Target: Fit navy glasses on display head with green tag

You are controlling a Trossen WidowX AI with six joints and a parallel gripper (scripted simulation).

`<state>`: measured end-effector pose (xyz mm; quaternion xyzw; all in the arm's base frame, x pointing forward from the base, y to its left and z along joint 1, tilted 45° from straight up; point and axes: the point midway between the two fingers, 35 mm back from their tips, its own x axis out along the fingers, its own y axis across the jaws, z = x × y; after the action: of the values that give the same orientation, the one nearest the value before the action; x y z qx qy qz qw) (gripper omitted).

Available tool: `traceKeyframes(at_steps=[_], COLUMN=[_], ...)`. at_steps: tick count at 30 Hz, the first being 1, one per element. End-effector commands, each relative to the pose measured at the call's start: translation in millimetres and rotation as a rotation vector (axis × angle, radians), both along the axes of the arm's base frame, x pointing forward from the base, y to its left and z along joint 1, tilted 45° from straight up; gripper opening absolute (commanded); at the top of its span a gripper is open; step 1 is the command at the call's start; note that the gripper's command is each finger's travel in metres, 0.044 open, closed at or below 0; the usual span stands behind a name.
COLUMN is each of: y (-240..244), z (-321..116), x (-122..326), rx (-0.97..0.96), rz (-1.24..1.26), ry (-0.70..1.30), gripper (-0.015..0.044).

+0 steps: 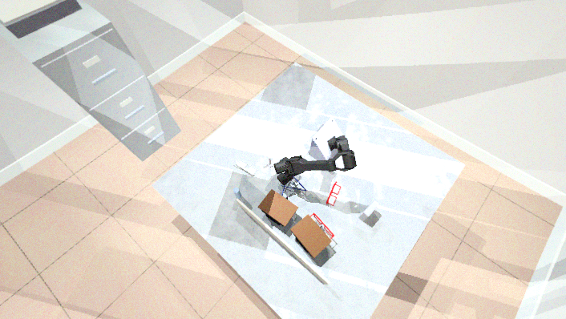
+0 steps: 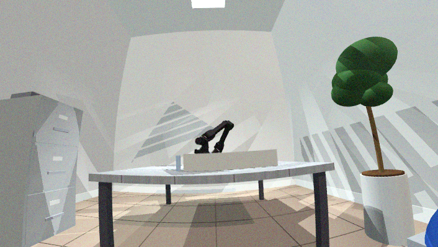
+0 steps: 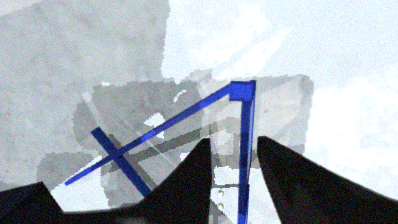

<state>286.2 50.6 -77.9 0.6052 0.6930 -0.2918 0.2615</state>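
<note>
The navy glasses [image 1: 300, 184] [image 3: 242, 91] are below my gripper [image 3: 233, 144], with the temples unfolded. In the wrist view one long navy bar runs between the fingertips, nearer the right one, with gaps on both sides. My gripper is partly open and not clamped on it. In the top view the fingers point down beside a brown-topped display head [image 1: 279, 208]. The other brown-topped head [image 1: 312, 236] wears red glasses [image 1: 323, 225]. No green tag shows now, and the heads' faces are hidden from above.
Another red pair [image 1: 328, 200] lies on the table [image 1: 401, 160]. A long pale board [image 1: 280, 241] stands behind the heads, with a blue cylinder [image 1: 236, 192] [image 2: 178, 163] at its end. A grey block [image 1: 368, 215] stands to the right. A white wedge [image 1: 326, 134] stands by the arm's base.
</note>
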Motion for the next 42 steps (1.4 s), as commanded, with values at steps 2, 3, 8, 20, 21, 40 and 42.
traceKeyframes(at_steps=[2, 3, 8, 20, 21, 40, 42], y=[7.8, 7.8, 7.8, 8.1, 8.2, 6.9, 6.9], z=[-6.7, -6.7, -6.7, -6.9, -7.0, -7.3, -7.3], x=[-7.5, -7.5, -7.5, -4.9, -4.4, -5.1, -5.1], rx=[0.009, 0.009, 0.009, 0.009, 0.009, 0.004, 0.004], rz=[0.001, 0.001, 0.001, 0.001, 0.001, 0.003, 0.003], ry=[0.019, 0.019, 0.019, 0.019, 0.019, 0.017, 0.017], gripper=[0.012, 0.012, 0.012, 0.012, 0.012, 0.0027, 0.0013])
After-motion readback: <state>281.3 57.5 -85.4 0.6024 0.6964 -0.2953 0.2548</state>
